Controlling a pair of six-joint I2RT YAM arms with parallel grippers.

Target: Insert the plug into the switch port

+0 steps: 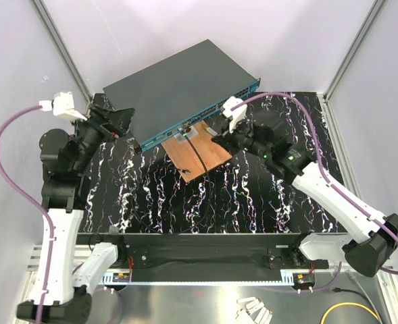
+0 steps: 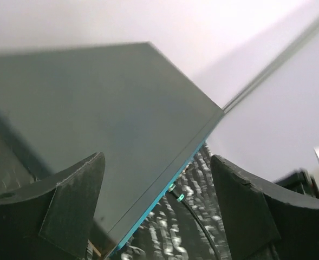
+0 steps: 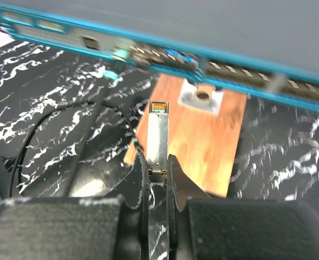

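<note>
Silver metal forms the plug (image 3: 158, 138), a slim bar with a small orange-striped tip. The right gripper (image 3: 156, 161) holds it by its rear end, both fingers pressed flat on its sides. The plug juts straight out ahead of the fingers, above the far right edge of the copper-brown board (image 3: 202, 141). Its tip points at the teal-blue front of the switch (image 3: 213, 24) but stops short of the row of ports, with a strip of board and bench showing between them.

The switch lies askew across the far edge of the bench (image 1: 253, 202), port side facing the near right and rear corner reaching past the far edge. The board sits just before that front, touching or nearly touching it, with a silver bracket (image 3: 201, 98) at its far end. A thin black cable (image 3: 67, 116) loops over the marbled bench left of the plug.

At the far left, the left gripper (image 2: 158, 160) stands with its jaws spread wide, holding nothing. The switch's dark grey top and left near corner lie just ahead of it. Whether a finger touches the casing I cannot tell.
</note>
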